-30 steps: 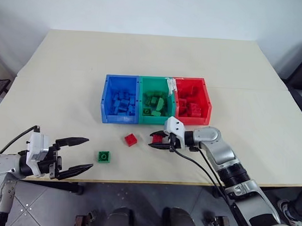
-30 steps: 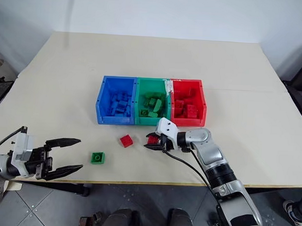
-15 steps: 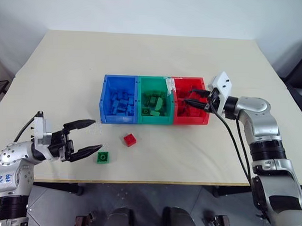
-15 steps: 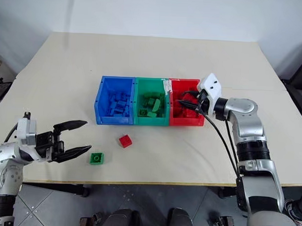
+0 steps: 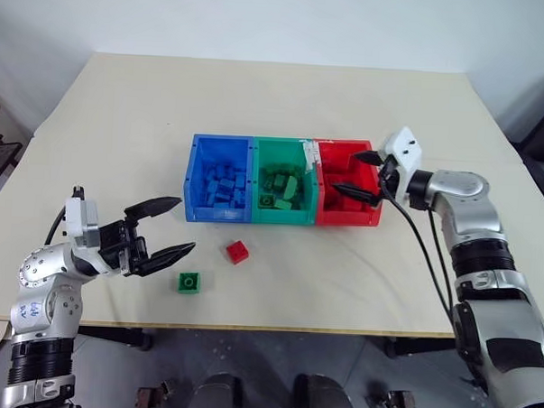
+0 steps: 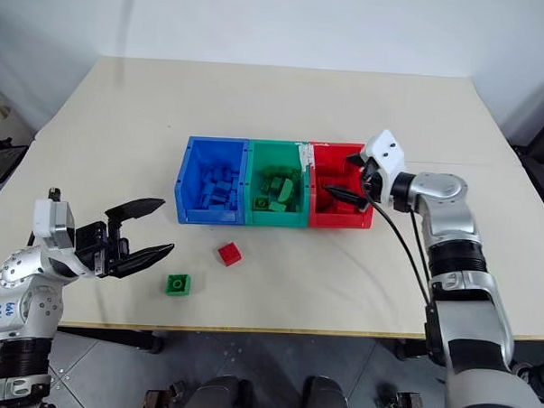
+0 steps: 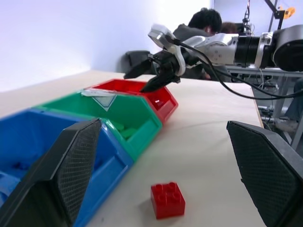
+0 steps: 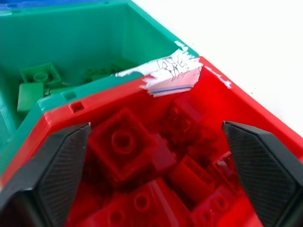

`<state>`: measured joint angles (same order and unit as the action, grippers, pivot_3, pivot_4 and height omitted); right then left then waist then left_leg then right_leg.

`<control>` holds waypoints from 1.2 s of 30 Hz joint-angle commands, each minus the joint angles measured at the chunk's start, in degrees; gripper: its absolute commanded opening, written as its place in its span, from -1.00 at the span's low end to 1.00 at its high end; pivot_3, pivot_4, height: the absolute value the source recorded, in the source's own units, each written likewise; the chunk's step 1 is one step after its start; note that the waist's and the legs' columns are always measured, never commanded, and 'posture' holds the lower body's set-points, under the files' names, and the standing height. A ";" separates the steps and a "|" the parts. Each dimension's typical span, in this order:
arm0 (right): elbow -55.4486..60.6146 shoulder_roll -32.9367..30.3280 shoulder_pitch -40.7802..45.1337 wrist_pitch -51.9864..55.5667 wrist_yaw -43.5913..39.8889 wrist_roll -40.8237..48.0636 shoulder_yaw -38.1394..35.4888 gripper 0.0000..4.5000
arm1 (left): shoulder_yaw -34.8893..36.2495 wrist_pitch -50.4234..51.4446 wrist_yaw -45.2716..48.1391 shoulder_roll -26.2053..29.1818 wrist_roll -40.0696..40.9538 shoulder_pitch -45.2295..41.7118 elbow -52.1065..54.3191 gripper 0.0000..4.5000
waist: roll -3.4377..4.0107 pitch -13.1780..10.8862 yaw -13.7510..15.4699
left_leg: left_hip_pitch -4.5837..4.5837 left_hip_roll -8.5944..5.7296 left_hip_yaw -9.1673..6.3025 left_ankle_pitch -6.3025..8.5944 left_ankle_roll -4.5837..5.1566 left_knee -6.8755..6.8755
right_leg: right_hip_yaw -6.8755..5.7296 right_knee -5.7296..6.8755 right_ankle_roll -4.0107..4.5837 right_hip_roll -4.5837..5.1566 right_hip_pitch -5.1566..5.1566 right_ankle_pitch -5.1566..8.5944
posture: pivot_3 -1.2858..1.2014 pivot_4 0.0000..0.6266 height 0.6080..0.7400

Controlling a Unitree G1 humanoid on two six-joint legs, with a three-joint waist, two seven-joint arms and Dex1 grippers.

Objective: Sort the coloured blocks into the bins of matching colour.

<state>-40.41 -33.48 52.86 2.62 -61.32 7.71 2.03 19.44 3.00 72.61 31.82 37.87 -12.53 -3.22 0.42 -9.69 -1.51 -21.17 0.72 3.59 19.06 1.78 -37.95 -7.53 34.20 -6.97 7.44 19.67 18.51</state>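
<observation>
A: Blocks, where?
B: One red block (image 5: pixel 236 251) and one green block (image 5: pixel 189 282) lay loose on the table (image 5: pixel 122 116), in front of the bins. Red was nearer the bins; green sat nearer the table's front edge and to its left.

A: Bins?
B: Three were joined in a row mid-table: blue bin (image 5: pixel 220 193) on the left, green bin (image 5: pixel 284 192) in the middle, red bin (image 5: pixel 347 196) on the right. Each held bricks of its own colour. A torn paper label (image 8: pixel 170 71) sat on the wall between green and red.

A: Grippers?
B: Right gripper (image 5: pixel 362 174) hung over the red bin, fingers spread wide, nothing between them. Left gripper (image 5: pixel 165 226) hovered just left of the green block, also spread wide and empty.

A: Anything else?
B: A person (image 7: pixel 204 23) sat behind the table in the left wrist view.
</observation>
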 commanded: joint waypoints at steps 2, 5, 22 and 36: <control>13.04 -5.77 -6.49 3.15 -11.28 4.49 -0.37 0.99 | -0.32 -0.90 0.09 0.60 -0.43 -0.29 -0.54 1.00 | 0.00 0.00 0.06 | 0.01 0.01 -0.03 0.00 0.00 0.00 | 0.00 -0.02 -0.01 0.01 -0.03 0.00 | 0.03 -0.52 1.00; 19.86 -9.17 -12.11 4.09 -17.63 7.68 -1.09 0.99 | -0.63 -1.90 1.02 2.52 -2.59 0.66 -2.15 1.00 | 0.00 0.00 0.03 | 0.02 0.02 0.00 0.00 0.00 0.00 | -0.02 -0.09 -0.01 0.01 -0.08 0.00 | 0.03 -0.52 1.00; 24.80 -15.28 -24.74 -1.79 -30.40 17.06 -3.82 0.99 | 2.78 -1.89 1.31 9.75 -4.23 11.75 -0.85 1.00 | 0.02 -0.01 0.06 | 0.06 0.10 0.05 0.01 -0.01 0.02 | 0.06 -0.29 -0.01 0.21 -0.11 0.00 | 0.03 -0.52 1.00; 25.68 -18.10 -22.24 -1.83 -31.18 27.02 1.84 0.99 | -4.54 14.69 -20.20 9.91 -9.76 17.85 26.75 1.00 | 0.04 -0.03 0.11 | 0.05 0.07 -0.08 0.03 0.00 0.02 | 0.07 -0.36 -0.01 0.27 -0.20 0.00 | 0.03 -0.52 1.00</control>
<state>-16.32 -50.18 29.51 1.08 -88.14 31.83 4.37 17.04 14.94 55.54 40.92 30.40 4.89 19.30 0.46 -9.71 -1.40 -21.11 0.79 3.51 19.09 1.78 -37.93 -7.46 33.84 -6.98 7.71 19.46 18.51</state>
